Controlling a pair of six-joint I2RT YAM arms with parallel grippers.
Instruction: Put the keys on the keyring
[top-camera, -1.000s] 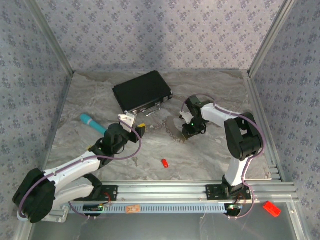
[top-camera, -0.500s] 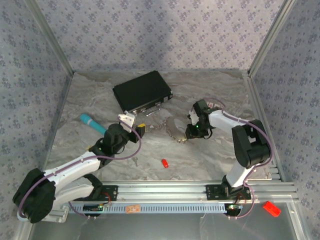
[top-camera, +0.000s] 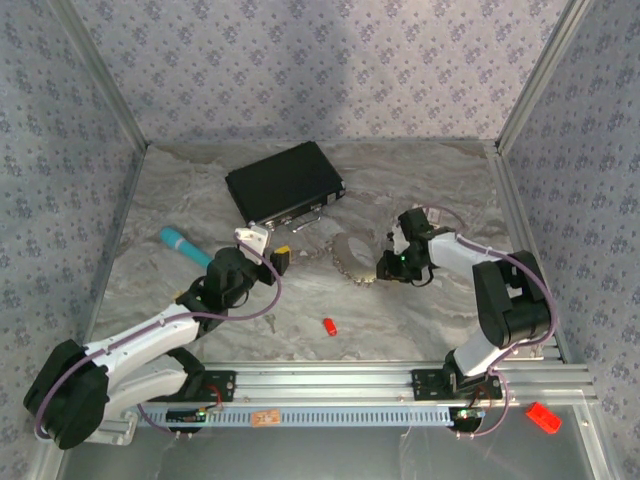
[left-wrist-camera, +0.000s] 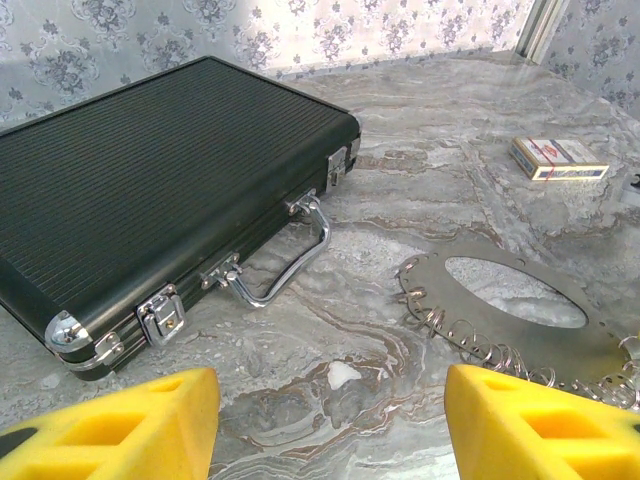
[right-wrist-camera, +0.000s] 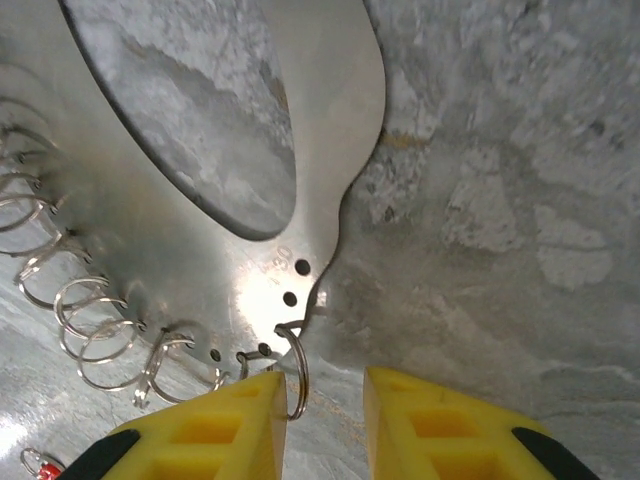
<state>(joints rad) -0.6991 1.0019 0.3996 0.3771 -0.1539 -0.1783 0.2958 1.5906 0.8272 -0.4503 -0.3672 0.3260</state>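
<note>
Right wrist view: our right fingers stand parted astride 1 split ring on the keyring, likely to pinch it open. It lies flat on the surface. Our left fingers hover released, and a red key waits well apart.

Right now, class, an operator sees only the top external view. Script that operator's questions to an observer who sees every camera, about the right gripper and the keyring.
Operator: Is the right gripper clamping the keyring?
Observer: No. Its jaws stand apart; one split ring, hooked to the keyring's edge, sits in the gap.
Operator: What lines that edge?
Observer: Punched holes carrying a row of loose wire rings.
</note>
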